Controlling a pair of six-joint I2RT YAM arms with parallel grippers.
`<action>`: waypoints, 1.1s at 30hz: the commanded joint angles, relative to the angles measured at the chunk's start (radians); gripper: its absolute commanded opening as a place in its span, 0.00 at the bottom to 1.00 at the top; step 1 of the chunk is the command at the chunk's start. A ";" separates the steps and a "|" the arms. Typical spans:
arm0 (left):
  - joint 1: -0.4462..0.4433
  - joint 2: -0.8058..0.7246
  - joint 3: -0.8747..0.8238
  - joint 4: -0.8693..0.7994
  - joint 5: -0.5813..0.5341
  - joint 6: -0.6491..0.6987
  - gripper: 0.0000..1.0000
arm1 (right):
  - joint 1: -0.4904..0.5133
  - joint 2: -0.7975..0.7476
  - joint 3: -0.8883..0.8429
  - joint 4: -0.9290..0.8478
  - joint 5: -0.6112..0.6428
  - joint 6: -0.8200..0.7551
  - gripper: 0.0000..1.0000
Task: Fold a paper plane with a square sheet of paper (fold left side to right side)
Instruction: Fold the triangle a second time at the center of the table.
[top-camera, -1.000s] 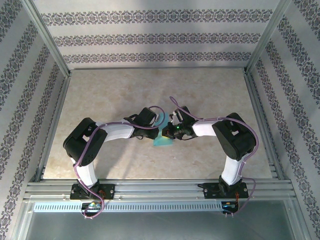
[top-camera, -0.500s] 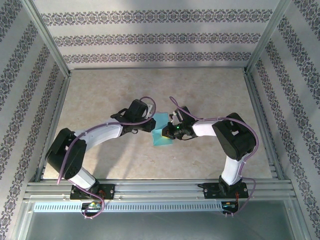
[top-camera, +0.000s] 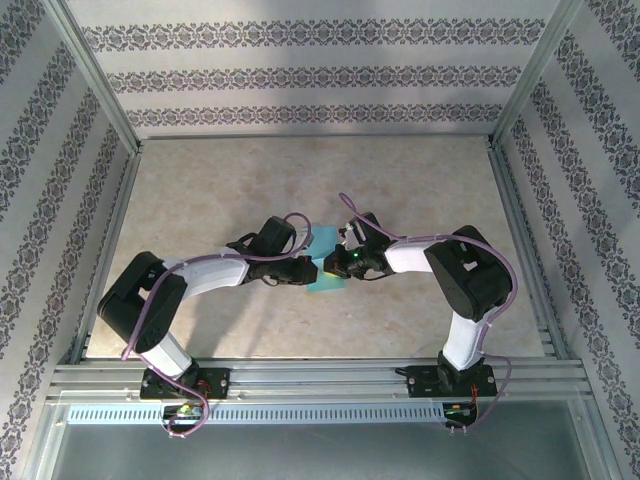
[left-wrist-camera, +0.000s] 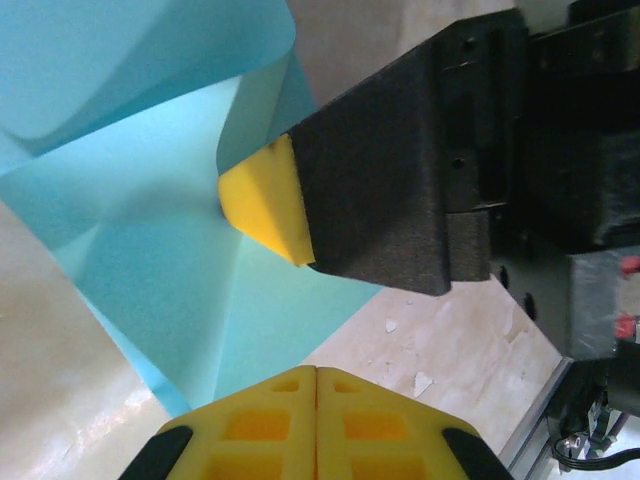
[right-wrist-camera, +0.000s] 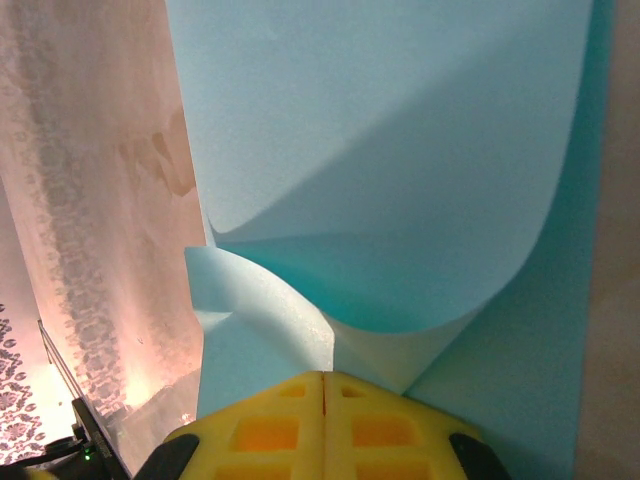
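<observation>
The square sheet of paper (top-camera: 324, 281) is cyan and lies mid-table, partly folded, with one flap curling upward. My right gripper (top-camera: 337, 262) is shut at the sheet's right side. In the right wrist view the curled flap (right-wrist-camera: 380, 120) rises straight out of its closed tips (right-wrist-camera: 324, 374). My left gripper (top-camera: 306, 268) sits at the sheet's left side. In the left wrist view its jaws (left-wrist-camera: 317, 370) are shut, with the tip at the edge of the flat layer (left-wrist-camera: 150, 250). Whether paper is pinched there is hidden. The right gripper's yellow pad (left-wrist-camera: 262, 205) rests against the paper.
The beige marbled table (top-camera: 250, 190) is ringed by aluminium rails, with the front rail (top-camera: 320, 375) by the arm bases. Patterned walls close in the left, back and right. Both arms' elbows bend outward, toward the table's sides.
The left gripper moved from the sheet's upper left down to its left edge, and its jaws closed. The left elbow shifted along with it. The right arm held still.
</observation>
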 joint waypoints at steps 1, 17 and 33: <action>-0.010 0.033 0.000 0.078 0.046 -0.030 0.08 | 0.006 0.023 -0.030 -0.065 0.043 -0.020 0.00; -0.011 0.104 -0.038 0.085 -0.003 -0.014 0.08 | 0.006 0.032 -0.023 -0.066 0.036 -0.020 0.00; -0.011 0.130 -0.058 0.078 -0.020 -0.009 0.08 | 0.006 0.025 -0.021 -0.060 0.026 -0.024 0.00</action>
